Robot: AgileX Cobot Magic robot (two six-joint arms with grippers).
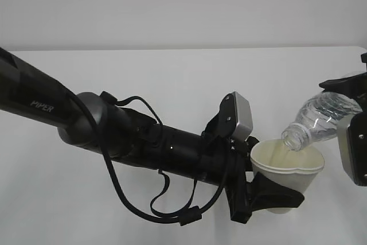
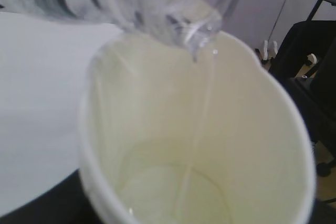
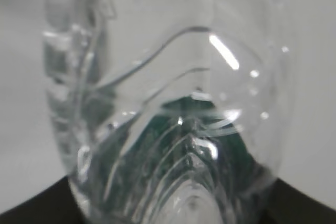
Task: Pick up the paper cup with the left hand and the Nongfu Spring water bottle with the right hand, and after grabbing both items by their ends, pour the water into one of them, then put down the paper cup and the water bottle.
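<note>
The white paper cup [image 1: 287, 167] is held above the table, its rim squeezed out of round, with my left gripper [image 1: 269, 196] shut on its lower part. The clear Nongfu Spring water bottle [image 1: 318, 120] lies tilted, its open mouth over the cup's rim on the right side. My right gripper [image 1: 355, 127] is shut on the bottle's far end. Seen from the left wrist, a thin stream runs from the bottle mouth [image 2: 197, 35] into the cup [image 2: 210, 145], where water pools at the bottom. The right wrist view is filled by the bottle [image 3: 173, 129], with a dark green patch showing through it.
A white table [image 1: 172, 78] lies under both arms, with a pale wall behind. My long black left arm [image 1: 114, 127] with looping cables crosses the lower left. Dark stands and furniture [image 2: 315, 66] are visible beyond the table's edge.
</note>
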